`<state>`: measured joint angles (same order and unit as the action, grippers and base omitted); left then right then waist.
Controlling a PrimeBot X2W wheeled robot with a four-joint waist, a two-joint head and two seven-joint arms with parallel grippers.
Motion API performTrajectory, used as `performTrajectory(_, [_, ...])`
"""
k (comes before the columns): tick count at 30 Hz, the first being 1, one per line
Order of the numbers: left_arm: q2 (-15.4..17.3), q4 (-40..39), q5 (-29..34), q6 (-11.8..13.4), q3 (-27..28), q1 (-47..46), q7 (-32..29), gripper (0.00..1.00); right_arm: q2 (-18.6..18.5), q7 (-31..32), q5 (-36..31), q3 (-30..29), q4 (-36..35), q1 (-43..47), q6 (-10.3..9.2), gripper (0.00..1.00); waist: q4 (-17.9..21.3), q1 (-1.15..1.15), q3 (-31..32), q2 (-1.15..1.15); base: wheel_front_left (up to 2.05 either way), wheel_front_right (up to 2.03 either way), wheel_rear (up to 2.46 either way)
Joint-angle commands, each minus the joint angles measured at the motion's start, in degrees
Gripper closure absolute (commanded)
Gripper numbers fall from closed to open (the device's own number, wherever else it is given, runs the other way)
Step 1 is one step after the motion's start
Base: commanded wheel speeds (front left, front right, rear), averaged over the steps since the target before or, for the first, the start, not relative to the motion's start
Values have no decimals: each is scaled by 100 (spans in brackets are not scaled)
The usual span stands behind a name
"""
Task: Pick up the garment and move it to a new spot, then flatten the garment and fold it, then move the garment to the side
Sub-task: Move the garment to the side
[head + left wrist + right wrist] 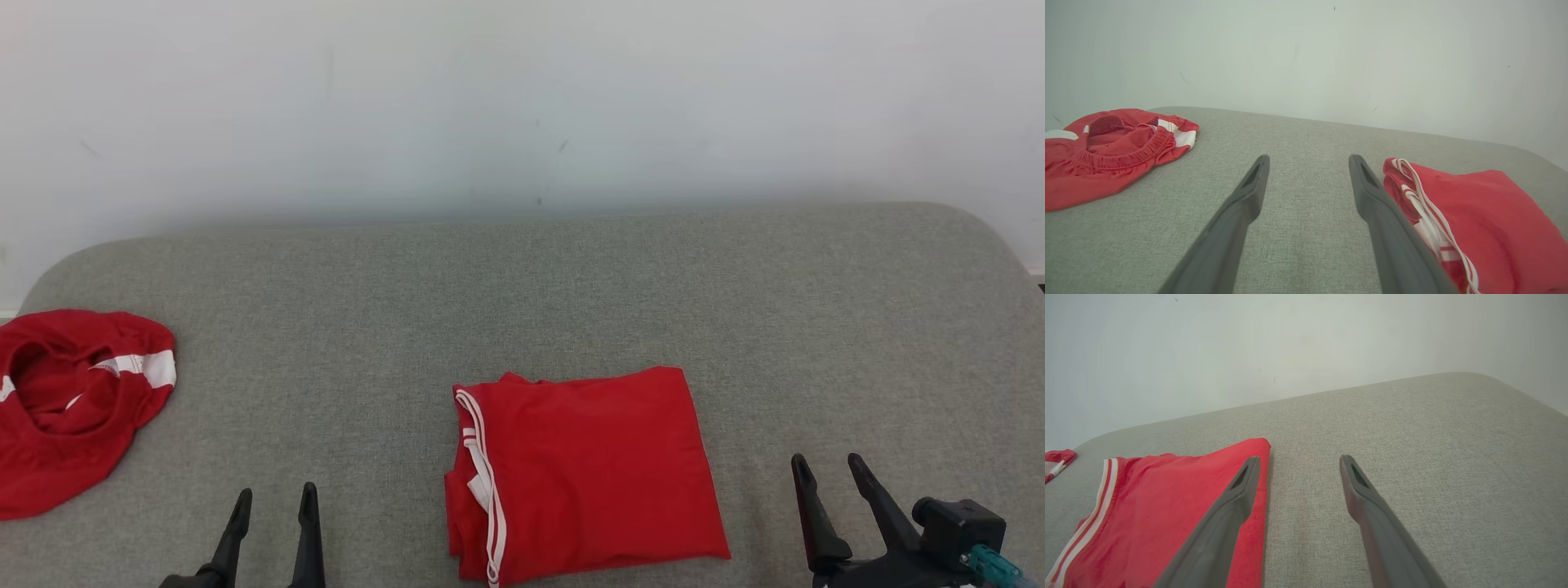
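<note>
1. the garment [584, 478], red with white trim, lies folded into a tidy rectangle on the grey surface [522, 278]. it is low in the middle of the head view, close to the near edge.
2. its white-striped edge faces the robot's left. plain red edges face the right and the far side, and the top is smooth with only faint creases.
3. the left gripper [276, 492] is at the lower left of the head view, left of the garment and apart from it. its jaws are spread wide with nothing between them.
4. in the left wrist view the left gripper [1309, 159] points over bare grey fabric. the garment's striped edge shows just past the finger on that view's right.
5. the right gripper [827, 461] is at the lower right, right of the garment and apart from it. its jaws are also wide and empty.
6. in the right wrist view the right gripper [1299, 459] has one finger crossing in front of the garment's far corner and the other over bare surface.
7. a crumpled cloth [73, 408], red with white bands, lies at the surface's far left, well apart from the garment. a gathered elastic band shows on it in the left wrist view.
8. a teal plug [992, 563] sits on the right wrist.
9. a white wall [522, 98] stands behind the surface.
</note>
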<state>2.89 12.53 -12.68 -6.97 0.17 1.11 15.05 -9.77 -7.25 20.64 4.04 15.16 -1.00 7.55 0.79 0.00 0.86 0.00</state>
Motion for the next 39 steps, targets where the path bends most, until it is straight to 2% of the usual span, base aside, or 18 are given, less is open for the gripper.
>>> performTrajectory(1, [-1, -12, 2, 31, -3, 43, 17, 0, 29, -10, -29, -6, -17, 33, -14, 0, 6, 0, 2, 0, 0, 0, 0])
performTrajectory(14, [-1, -18, -25, 39, -28, 70, 17, 0, 40, 4, -104, 70, 20, 10, -14, 0, 8, 0, 10, 0, 0, 0, 0])
performTrajectory(23, [0, -61, -54, 64, -41, 80, 17, 0, -221, 294, -46, 218, -137, -411, -14, 0, -93, 0, -79, 0, 0, 0, 0])
performTrajectory(28, [0, -86, -97, 84, -83, 22, 17, 0, -230, 1373, 184, 355, 110, -990, -14, 0, -261, 0, -195, 0, 0, 0, 0])
performTrajectory(34, [-2, -113, -199, 126, -158, -59, 17, 0, 162, 3010, -13, 125, 671, -1568, -14, 0, -577, 0, -440, 0, 0, 0, 0])
performTrajectory(39, [-1, -141, -231, 132, -206, -148, 17, 0, 413, 3599, -487, -320, 944, -1758, -14, 0, -782, 0, -643, 0, 0, 0, 0])
